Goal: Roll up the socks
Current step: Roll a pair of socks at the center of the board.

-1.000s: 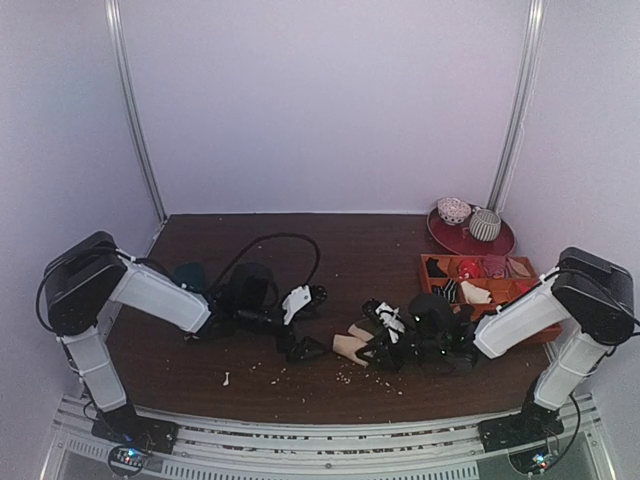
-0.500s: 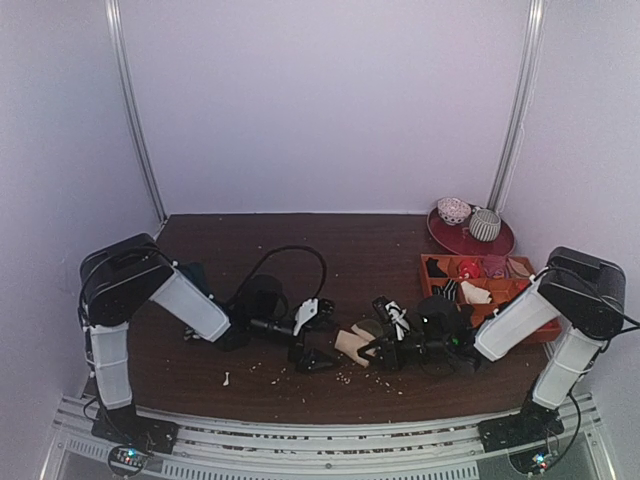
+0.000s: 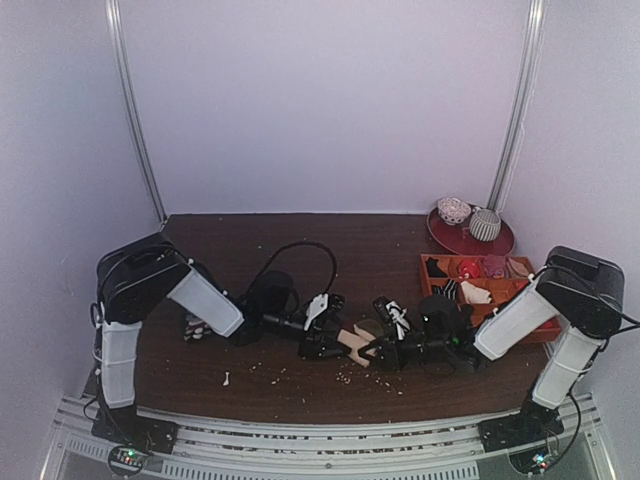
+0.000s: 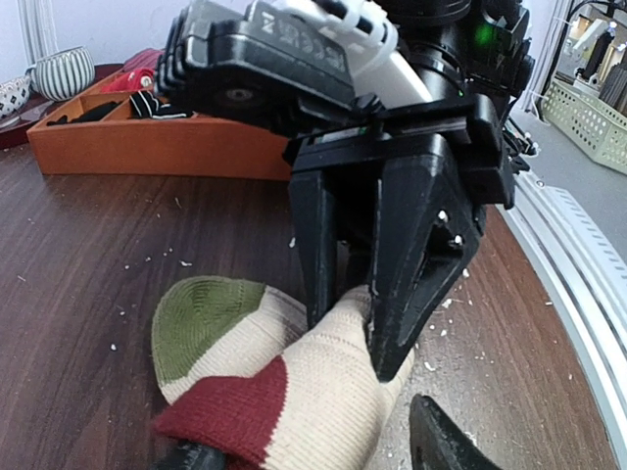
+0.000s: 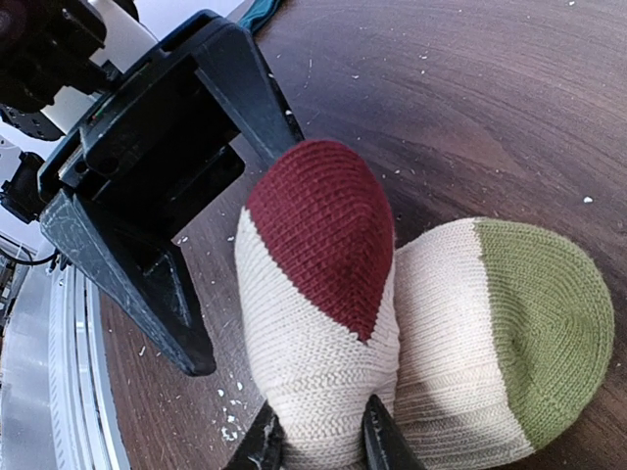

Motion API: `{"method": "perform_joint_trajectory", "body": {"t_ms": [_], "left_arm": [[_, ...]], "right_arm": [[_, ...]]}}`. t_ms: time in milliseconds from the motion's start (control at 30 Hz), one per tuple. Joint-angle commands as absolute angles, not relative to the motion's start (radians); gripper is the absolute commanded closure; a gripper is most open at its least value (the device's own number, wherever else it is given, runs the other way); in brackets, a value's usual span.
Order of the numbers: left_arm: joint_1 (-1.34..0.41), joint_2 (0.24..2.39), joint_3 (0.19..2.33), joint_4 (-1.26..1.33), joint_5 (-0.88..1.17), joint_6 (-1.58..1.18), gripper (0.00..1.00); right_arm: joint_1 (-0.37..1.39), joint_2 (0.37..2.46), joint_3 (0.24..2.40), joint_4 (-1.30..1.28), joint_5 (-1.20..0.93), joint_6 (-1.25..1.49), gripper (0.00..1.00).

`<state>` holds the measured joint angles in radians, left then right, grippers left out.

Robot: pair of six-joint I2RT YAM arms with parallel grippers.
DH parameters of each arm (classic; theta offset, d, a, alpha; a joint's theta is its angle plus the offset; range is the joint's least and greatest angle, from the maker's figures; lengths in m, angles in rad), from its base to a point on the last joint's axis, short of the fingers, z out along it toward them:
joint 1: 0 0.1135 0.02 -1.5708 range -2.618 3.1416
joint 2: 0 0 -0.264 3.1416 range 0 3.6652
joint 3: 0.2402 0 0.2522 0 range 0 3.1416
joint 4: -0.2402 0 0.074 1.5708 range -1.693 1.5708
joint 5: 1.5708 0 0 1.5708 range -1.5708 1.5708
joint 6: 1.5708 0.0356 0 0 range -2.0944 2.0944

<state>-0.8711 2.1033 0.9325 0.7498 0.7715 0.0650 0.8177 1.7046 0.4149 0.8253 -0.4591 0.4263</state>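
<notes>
Right jaws pinch socks; crumby table, lilac walls.

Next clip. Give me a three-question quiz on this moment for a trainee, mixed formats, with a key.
1. True or false: the right gripper is pinching the cream socks.
2. Which toe colours do the two socks show? A) dark red and green B) both blue C) black and white
3. Fill in: the orange tray sits on the ___ arm's side of the table.
Key: 1 true; 2 A; 3 right.
</notes>
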Motion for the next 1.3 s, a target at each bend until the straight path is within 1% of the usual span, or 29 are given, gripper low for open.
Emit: {"method": "perform_joint_trajectory", "body": {"t_ms": [0,100,167,200,233,267,300,500,533,600,667,767,867,1000,1067,1167,1267], "left_arm": [[-0.879,2.137,0.971,0.707,0.818,0.075,0.42],[-0.880,2.147,0.997,0.678,0.819,0.080,0.41],[-0.879,2.152,1.002,0.670,0.828,0.083,0.45],[-0.879,2.155,1.008,0.657,0.835,0.087,0.53],[-0.879,2.156,1.015,0.638,0.840,0.093,0.68],[-0.880,2.156,1.023,0.618,0.839,0.098,0.95],[-0.882,2.156,1.029,0.593,0.832,0.104,1.00],[-0.884,2.153,1.060,0.396,0.772,0.089,1.00],[-0.884,2.155,1.067,0.352,0.754,0.080,1.00],[-0.884,2.164,1.097,0.235,0.711,0.068,1.00],[-0.882,2.174,1.114,0.132,0.673,0.054,1.00],[-0.874,2.186,1.117,0.022,0.650,0.021,1.00],[-0.851,2.188,1.099,-0.016,0.675,-0.026,1.00],[-0.841,2.193,1.110,-0.107,0.686,-0.025,1.00],[-0.841,2.193,1.116,-0.119,0.694,-0.020,1.00],[-0.841,2.191,1.134,-0.121,0.695,-0.017,1.00],[-0.841,2.189,1.159,-0.131,0.689,-0.013,1.00]], "right_arm": [[0.821,1.772,0.379,0.599,-0.480,0.428,0.78],[0.820,1.771,0.379,0.596,-0.482,0.427,0.78],[0.819,1.768,0.378,0.595,-0.482,0.426,0.78],[0.818,1.767,0.379,0.593,-0.482,0.426,0.78],[0.818,1.766,0.379,0.592,-0.483,0.425,0.78],[0.818,1.765,0.379,0.592,-0.484,0.425,0.78],[0.817,1.764,0.379,0.595,-0.488,0.426,0.78],[0.813,1.761,0.427,0.540,-0.506,0.395,0.77],[0.809,1.748,0.445,0.518,-0.501,0.388,0.75],[0.791,1.701,0.473,0.475,-0.486,0.373,0.66],[0.771,1.632,0.502,0.418,-0.455,0.355,0.59],[0.745,1.531,0.557,0.317,-0.413,0.324,0.52],[0.738,1.463,0.620,0.211,-0.346,0.292,0.47],[0.723,1.436,0.619,0.181,-0.214,0.338,0.46],[0.717,1.457,0.619,0.174,-0.172,0.351,0.48],[0.716,1.521,0.647,0.138,-0.186,0.349,0.49],[0.716,1.564,0.644,0.176,-0.219,0.358,0.49]]}}
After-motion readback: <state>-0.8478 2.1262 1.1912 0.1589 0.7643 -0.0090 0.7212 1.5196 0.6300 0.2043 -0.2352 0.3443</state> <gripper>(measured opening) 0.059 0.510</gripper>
